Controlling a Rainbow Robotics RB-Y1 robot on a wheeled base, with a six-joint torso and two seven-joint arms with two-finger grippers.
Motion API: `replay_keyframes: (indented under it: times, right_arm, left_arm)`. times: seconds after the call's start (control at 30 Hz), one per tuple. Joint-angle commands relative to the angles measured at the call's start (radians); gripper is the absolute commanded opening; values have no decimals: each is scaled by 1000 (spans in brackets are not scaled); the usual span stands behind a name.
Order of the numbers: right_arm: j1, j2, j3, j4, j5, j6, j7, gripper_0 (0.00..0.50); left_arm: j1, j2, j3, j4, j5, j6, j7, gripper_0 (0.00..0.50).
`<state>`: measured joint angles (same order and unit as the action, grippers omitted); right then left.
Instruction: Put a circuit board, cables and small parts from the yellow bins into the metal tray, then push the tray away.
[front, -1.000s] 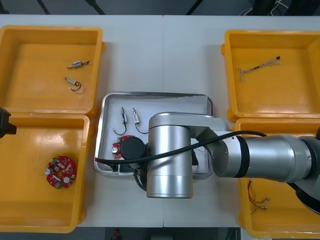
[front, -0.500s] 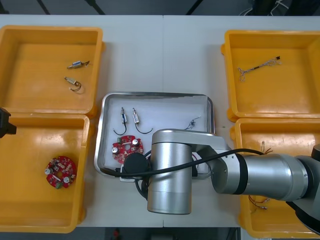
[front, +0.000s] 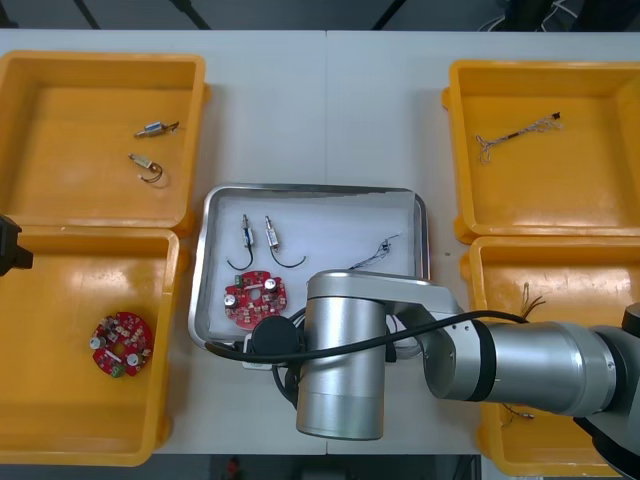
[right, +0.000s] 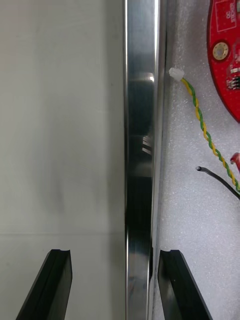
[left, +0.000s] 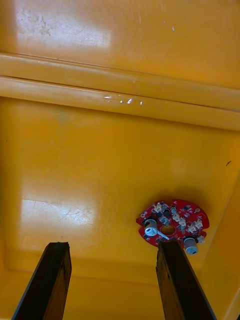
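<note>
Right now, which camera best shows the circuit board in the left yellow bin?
The left wrist view: the circuit board lies close beyond the open left gripper, components plain. The front view shows it whole but small in the near left bin. The right wrist view shows a different board, in the tray.

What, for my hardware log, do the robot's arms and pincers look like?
The right arm is thick silver cylinders with black joint bands and a black cable across it. The right pincer and left pincer each have two flat black fingers.
</note>
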<state>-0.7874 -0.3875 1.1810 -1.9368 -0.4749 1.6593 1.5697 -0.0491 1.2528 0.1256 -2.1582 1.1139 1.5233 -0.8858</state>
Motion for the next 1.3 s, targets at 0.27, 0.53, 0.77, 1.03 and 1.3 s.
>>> replay_keyframes:
  times: [0.27, 0.53, 0.77, 1.03, 1.3]
  right_arm:
    - [37, 30, 0, -8, 47, -50, 46, 500]
    - [42, 32, 2, -8, 50, -53, 47, 102]
    - [33, 21, 2, -8, 50, -52, 50, 0]
    - [-50, -33, 0, -10, 41, -61, 44, 0]
    - [-167, -87, 0, -10, 2, -105, 33, 0]
  left_arm:
    - [14, 51, 23, 1, 6, -6, -9, 500]
    - [14, 51, 23, 1, 6, -6, -9, 500]
    - [14, 51, 23, 1, 6, -6, -9, 500]
    - [14, 51, 23, 1, 6, -6, -9, 500]
    - [14, 51, 23, 1, 6, -6, -9, 500]
